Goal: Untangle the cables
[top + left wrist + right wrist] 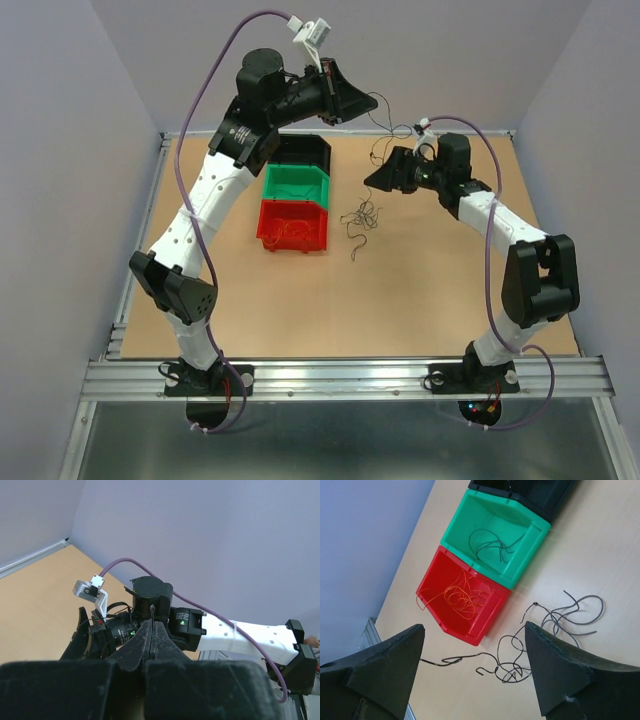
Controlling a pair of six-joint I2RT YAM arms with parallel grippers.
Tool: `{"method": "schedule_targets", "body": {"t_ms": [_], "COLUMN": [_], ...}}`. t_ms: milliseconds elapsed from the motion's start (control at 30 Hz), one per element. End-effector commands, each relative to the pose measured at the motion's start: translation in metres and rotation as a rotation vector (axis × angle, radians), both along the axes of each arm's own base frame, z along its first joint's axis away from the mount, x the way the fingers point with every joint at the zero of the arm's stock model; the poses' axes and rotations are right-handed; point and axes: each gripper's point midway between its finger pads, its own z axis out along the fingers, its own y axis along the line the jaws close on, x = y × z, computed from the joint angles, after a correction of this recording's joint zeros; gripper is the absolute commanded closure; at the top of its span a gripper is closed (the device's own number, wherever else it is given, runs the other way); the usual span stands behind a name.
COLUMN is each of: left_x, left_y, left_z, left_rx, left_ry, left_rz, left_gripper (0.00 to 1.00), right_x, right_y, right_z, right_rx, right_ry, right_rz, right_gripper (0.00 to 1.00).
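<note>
The loose cables (361,219) lie as a wispy clump of thin black and grey wires on the table, right of the bins. In the right wrist view the black wires (520,656) and grey wires (572,614) show between my open fingers. My right gripper (373,182) (474,630) hovers open and empty above them. My left gripper (370,101) (152,625) is raised high at the back and shut on a thin black wire (151,611), which trails down to the right (392,128). Orange wires (459,595) lie in the red bin, dark wires (492,542) in the green bin.
Three bins stand in a row left of the clump: black bin (303,151) at the back, green bin (270,187) in the middle, red bin (322,233) nearest. In the right wrist view they show as the black bin (540,494), green bin (532,530) and red bin (479,625). Walls enclose the table.
</note>
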Motion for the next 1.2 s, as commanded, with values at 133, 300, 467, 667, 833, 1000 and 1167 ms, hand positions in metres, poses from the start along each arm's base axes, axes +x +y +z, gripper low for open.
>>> {"method": "schedule_targets", "body": {"t_ms": [133,300,467,667,833,1000,1167], "left_x": [-0.019,-0.015,-0.013,-0.015,-0.02,-0.025,-0.023], "left_y": [0.026,0.029,0.028,0.025,0.026,0.029,0.038], "left_z": [0.067,0.063,0.06,0.055,0.058,0.063,0.074], "left_rx": [-0.106,-0.097,-0.093,-0.092,-0.097,-0.101,-0.116], "left_ry": [-0.142,-0.126,-0.116,-0.093,-0.094,-0.104,-0.124], "left_rz": [0.09,0.107,0.106,0.086,0.071,0.072,0.102], "left_gripper": [1.0,1.0,1.0,1.0,1.0,1.0,1.0], "right_x": [-0.002,-0.019,-0.035,-0.041,-0.024,-0.011,-0.011], "right_y": [0.002,-0.016,-0.014,0.004,0.017,0.038,0.06], "right_z": [0.04,0.065,0.077,0.091,0.086,0.085,0.049], "right_rx": [0.093,0.167,0.154,0.103,0.076,0.075,0.051], "right_ry": [-0.1,-0.176,-0.22,-0.316,-0.327,-0.333,-0.26], "right_rz": [-0.012,-0.055,0.004,0.099,0.104,0.142,0.17], "right_gripper": [0.15,0.14,0.12,0.1,0.11,0.16,0.27]}}
